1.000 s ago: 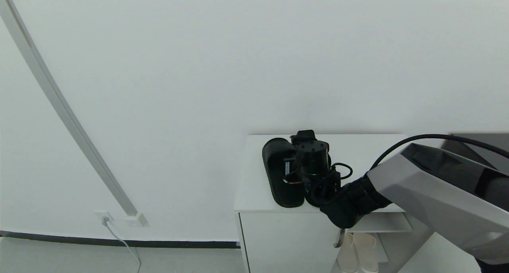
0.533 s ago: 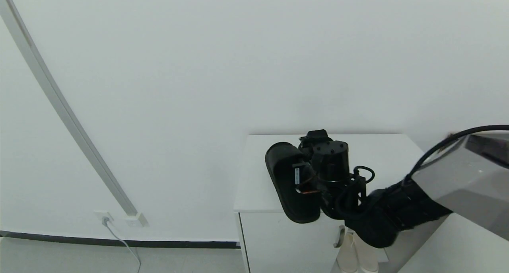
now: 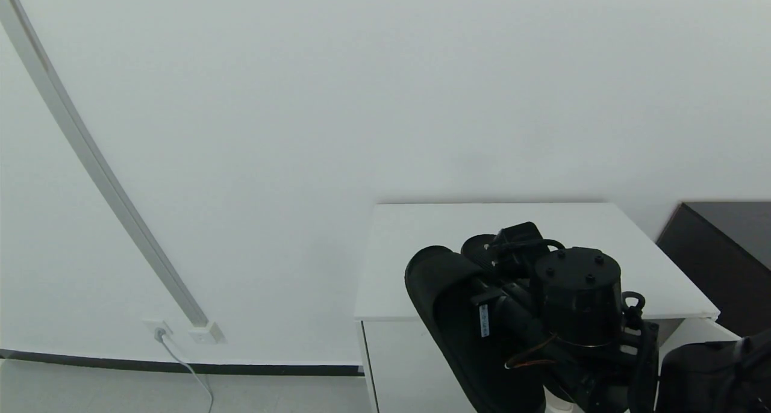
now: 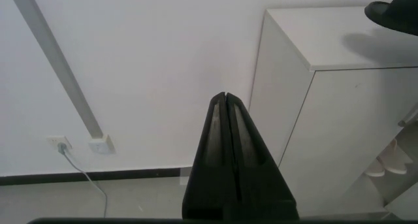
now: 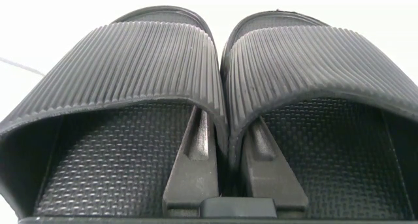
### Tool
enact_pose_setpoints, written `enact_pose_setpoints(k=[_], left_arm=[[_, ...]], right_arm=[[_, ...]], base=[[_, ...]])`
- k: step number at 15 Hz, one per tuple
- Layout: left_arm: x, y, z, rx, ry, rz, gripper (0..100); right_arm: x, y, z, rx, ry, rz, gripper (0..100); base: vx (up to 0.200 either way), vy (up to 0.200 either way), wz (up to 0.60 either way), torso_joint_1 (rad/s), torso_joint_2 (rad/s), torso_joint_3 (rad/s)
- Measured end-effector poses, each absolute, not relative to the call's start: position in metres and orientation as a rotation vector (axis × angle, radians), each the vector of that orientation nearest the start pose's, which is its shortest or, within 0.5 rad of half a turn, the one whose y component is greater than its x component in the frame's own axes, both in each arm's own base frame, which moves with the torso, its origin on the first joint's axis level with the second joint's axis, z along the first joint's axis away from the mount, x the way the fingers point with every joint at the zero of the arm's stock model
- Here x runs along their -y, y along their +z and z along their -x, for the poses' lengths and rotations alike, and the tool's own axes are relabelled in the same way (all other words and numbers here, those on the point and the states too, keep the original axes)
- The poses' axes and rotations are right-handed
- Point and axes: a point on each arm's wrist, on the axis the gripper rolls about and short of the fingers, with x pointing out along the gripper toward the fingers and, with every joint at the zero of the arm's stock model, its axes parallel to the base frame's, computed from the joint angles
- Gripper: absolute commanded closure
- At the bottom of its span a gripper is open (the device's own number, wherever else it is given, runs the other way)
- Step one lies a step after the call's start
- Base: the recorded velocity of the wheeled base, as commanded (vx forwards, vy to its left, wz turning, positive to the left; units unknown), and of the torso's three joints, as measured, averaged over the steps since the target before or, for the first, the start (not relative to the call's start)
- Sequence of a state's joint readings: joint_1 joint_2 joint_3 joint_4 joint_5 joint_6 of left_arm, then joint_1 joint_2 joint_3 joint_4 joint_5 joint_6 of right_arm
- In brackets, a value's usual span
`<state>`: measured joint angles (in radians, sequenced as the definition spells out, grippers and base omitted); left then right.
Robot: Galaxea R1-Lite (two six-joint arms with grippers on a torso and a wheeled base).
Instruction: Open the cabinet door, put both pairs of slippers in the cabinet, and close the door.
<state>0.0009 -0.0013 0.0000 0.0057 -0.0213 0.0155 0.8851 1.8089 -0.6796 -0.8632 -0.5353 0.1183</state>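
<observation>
My right gripper (image 5: 226, 138) grips the slippers (image 3: 459, 316), one finger inside each, wrist before the cabinet (image 3: 421, 262) front. My left gripper (image 4: 226, 101): fingers pressed together, apart from the cabinet.

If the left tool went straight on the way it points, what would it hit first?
Probably the white wall, just beside the cabinet; the left tool aims near that corner, so depth leaves some doubt.

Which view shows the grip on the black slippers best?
The right wrist view: the black slippers sit side by side, one finger of the right hand inside each. The head view shows them side-on, grip hidden; the left wrist view catches one tip.
</observation>
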Motion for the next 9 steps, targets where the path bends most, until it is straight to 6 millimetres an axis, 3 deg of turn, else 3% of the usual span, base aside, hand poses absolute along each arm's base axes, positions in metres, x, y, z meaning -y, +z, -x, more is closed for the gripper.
enact_pose_setpoints(k=[9], left_arm=[[0.0005, 0.0748, 0.0229, -0.005, -0.021, -0.014, 100]], right_arm=[[-0.2324, 0.1422, -0.2005, -0.215, 0.34, 0.056, 100]], base=[[-0.2, 0.0, 0.0, 0.006, 0.0, 0.003]])
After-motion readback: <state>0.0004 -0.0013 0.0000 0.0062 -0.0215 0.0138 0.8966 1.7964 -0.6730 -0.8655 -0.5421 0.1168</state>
